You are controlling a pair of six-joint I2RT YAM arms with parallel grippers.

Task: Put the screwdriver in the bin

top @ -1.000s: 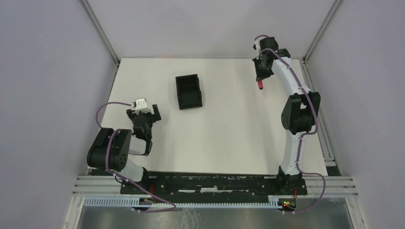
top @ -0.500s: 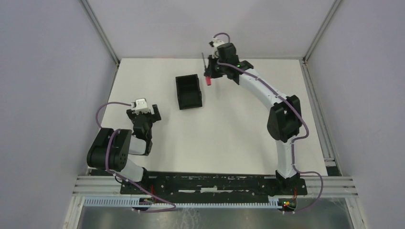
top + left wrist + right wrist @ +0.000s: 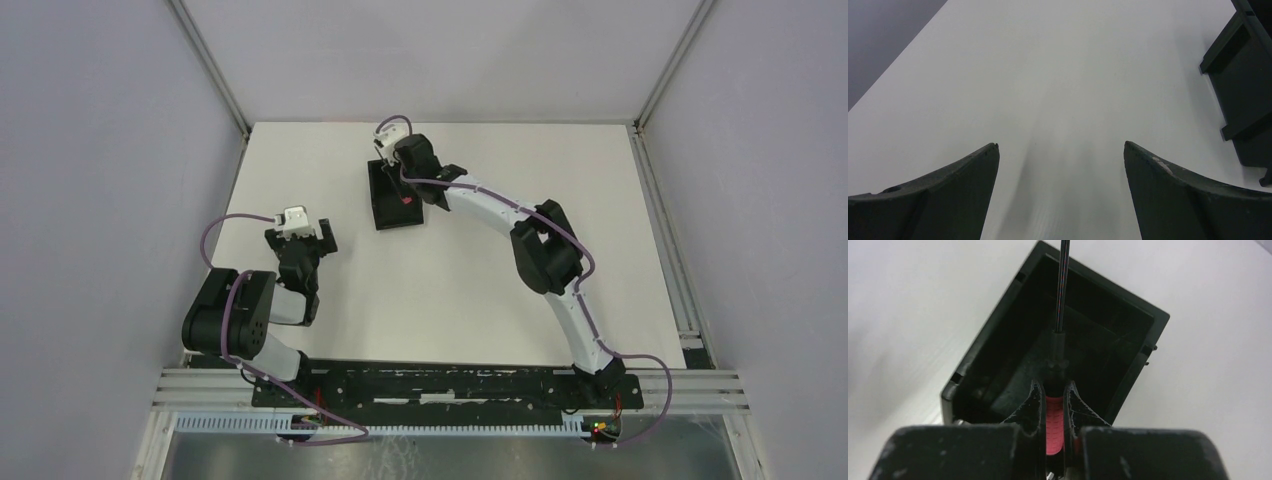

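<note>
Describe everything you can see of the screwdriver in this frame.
The screwdriver is slim: a red, textured handle, a dark collar and a thin dark shaft. The right pincer is shut on the handle, one finger each side. It is held over the open black bin, shaft pointing away from the wrist and crossing the far wall; the tip leaves the wrist view.

jaws pinching red-handled screwdriver (image 3: pixel 1054 424), shaft over black bin (image 3: pixel 1103 350)
</note>
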